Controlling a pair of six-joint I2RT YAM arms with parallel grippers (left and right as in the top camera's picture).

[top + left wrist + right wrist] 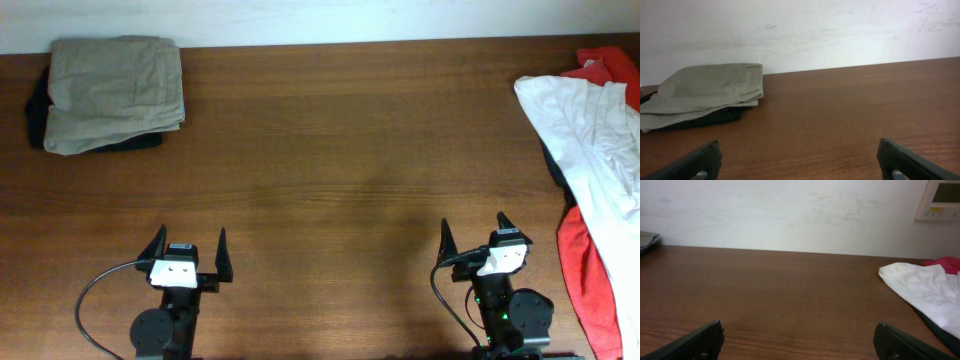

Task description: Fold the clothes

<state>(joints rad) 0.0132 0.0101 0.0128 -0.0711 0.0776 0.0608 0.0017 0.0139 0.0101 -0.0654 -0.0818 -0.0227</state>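
White garment (590, 120) — unfolded, long axis seemingly near-to-far, slightly diagonal

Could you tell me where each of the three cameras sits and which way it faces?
Overhead: above the table, looking straight down; the left gripper and right gripper show, both open.
Left wrist: low behind the left gripper, facing the wall; its own fingers at the bottom corners.
Right wrist: likewise behind the right gripper, its fingers below.
Shared: overhead and left wrist see the folded khaki garment; overhead and right wrist see the white garment.

Free tabletop (340, 150) between stack (115, 85) and pile (590, 130)
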